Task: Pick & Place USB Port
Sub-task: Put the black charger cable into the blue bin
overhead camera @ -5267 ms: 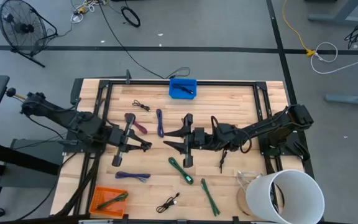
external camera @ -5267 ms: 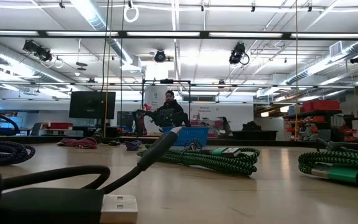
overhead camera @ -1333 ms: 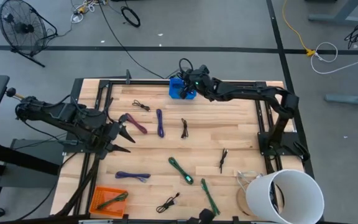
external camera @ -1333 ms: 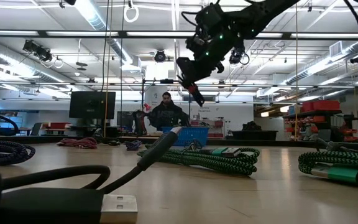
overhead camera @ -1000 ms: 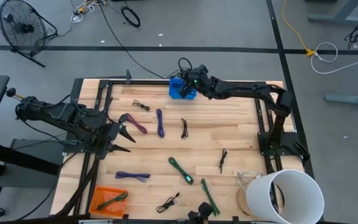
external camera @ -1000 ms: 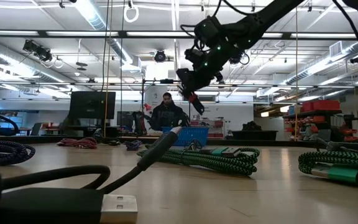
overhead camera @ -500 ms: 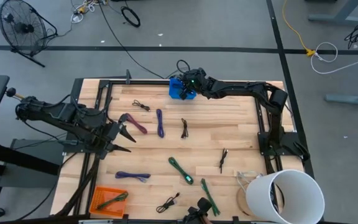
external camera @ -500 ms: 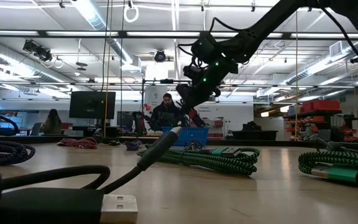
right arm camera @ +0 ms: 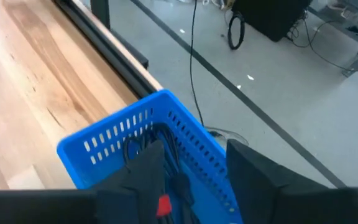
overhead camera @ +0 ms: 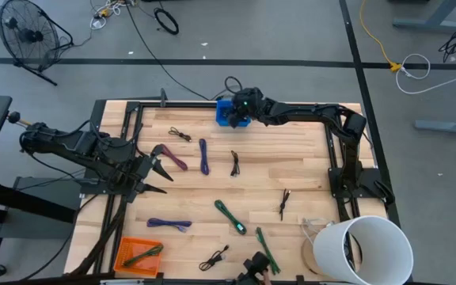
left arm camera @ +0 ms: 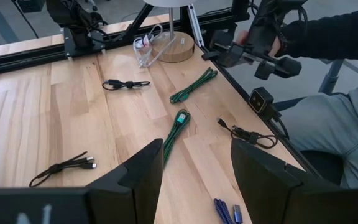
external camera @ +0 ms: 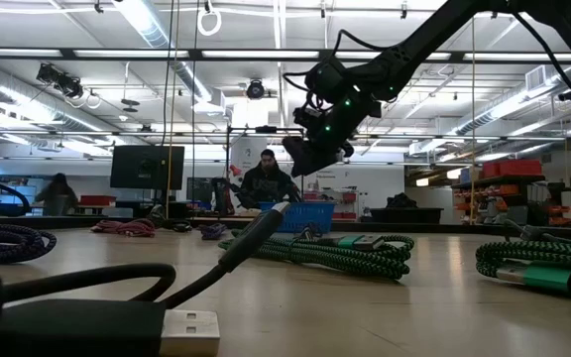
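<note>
My right gripper (overhead camera: 237,109) hangs open over the blue basket (overhead camera: 225,118) at the middle of the table's far edge. In the right wrist view its fingers (right arm camera: 148,171) stand apart above the basket (right arm camera: 110,140). Inside the basket lie black USB cables (right arm camera: 166,140), one with a red piece (right arm camera: 163,205). The low view shows nothing hanging below this gripper (external camera: 312,157). My left gripper (overhead camera: 158,176) waits open at the table's left side, with nothing between its fingers (left arm camera: 197,180).
Loose cables lie over the table: black (overhead camera: 180,134), purple (overhead camera: 203,156), black (overhead camera: 234,163), green (overhead camera: 231,216) and green (overhead camera: 267,249). An orange tray (overhead camera: 138,255) sits near left, a white bucket (overhead camera: 362,249) near right. A person's hand with a black device (left arm camera: 253,50) reaches over the near edge.
My right gripper has come down and across to the table's far edge, over the blue basket. It has let go of the cable with the red piece, which hung below its fingers before and now lies in the basket.
</note>
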Robot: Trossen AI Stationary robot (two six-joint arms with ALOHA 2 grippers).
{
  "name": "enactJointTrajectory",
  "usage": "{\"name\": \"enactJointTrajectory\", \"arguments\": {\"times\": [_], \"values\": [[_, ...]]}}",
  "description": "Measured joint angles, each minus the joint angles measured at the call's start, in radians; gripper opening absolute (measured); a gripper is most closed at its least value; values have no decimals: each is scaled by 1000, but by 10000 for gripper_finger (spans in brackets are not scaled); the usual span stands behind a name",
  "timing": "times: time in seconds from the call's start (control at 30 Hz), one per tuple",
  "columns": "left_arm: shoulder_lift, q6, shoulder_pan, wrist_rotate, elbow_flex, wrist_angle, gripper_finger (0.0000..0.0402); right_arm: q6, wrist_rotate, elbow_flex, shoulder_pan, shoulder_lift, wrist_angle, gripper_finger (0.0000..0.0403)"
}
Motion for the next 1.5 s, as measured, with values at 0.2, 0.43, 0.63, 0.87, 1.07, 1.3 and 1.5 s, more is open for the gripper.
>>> {"name": "enactJointTrajectory", "arguments": {"times": [0.2, 0.43, 0.63, 0.87, 1.07, 1.3, 1.5], "values": [[0, 0, 0, 0, 0, 0, 193, 21, -82, 0, 15, -6, 49, 181], [0, -1, 0, 0, 0, -1, 193, 36, -119, 0, 93, -37, -22, 165], [0, -25, 0, 0, 0, -1, 193, 188, -142, 0, 200, -96, -181, 153], [0, -28, 0, 0, 0, -1, 193, 457, -187, 0, 314, -101, -434, 151], [0, -61, 0, 0, 0, -1, 193, 629, -161, -11, 384, -99, -519, 151], [0, -81, 0, 0, 0, -1, 193, 765, -152, -87, 437, -97, -469, 151], [0, -99, 0, 0, 0, -1, 193, 827, -134, -159, 442, -97, -381, 151]]}}
